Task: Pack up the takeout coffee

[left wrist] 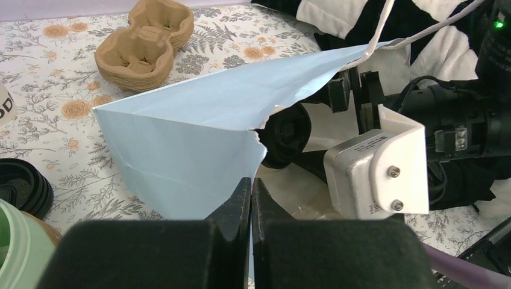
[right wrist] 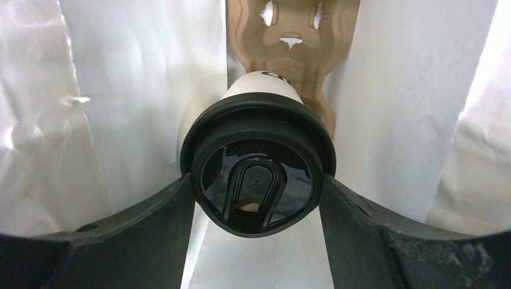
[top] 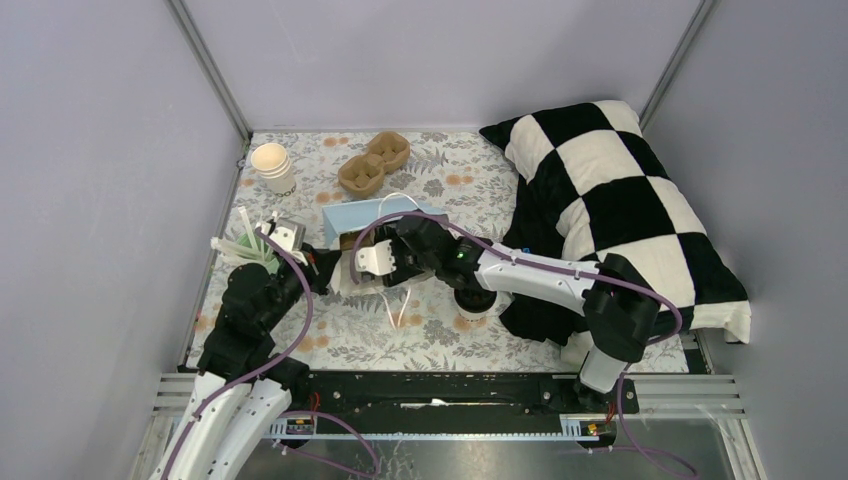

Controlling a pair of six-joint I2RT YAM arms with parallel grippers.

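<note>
The blue paper bag (top: 372, 215) lies on its side with its mouth toward me; it also shows in the left wrist view (left wrist: 187, 132). My left gripper (left wrist: 251, 188) is shut on the bag's torn left edge, at the mouth (top: 328, 268). My right gripper (right wrist: 256, 201) is inside the bag (top: 388, 258), shut on a white coffee cup with a black lid (right wrist: 259, 159), its fingers (right wrist: 163, 217) pressing both sides of the lid. A brown cardboard carrier (right wrist: 292, 36) lies deeper in the bag. The second lidded cup (top: 475, 300) stands on the table under my right forearm.
A stack of lidless cream cups (top: 272, 166) and a brown cardboard cup tray (top: 375, 162) stand at the back. A mint-green cup with white sticks (top: 258, 247) is beside my left arm, black lids (left wrist: 24, 186) next to it. A checkered pillow (top: 620, 200) fills the right side.
</note>
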